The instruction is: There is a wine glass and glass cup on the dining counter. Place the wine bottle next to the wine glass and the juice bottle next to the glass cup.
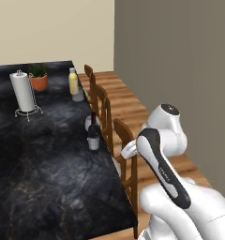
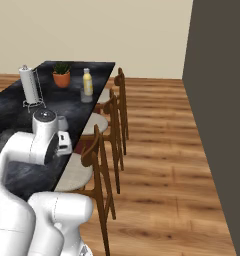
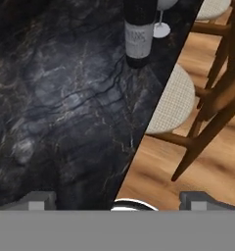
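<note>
Ahead, wine bottle point(image 3: 139, 34) upright beyond hand point(image 3: 119, 202), fingers apart, seemingly empty.

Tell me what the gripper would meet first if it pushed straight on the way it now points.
Probably the dining counter near its edge: the open gripper looks down at the black stone and the stool seat beside it. The wine bottle and wine glass stand further along, off that line. Depth is unclear.

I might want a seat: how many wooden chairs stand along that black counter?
3 show. The nearest chair stands beside the robot, the middle chair past it, and the far chair near the counter's far end. The robot's body may hide more nearer the camera.
</note>
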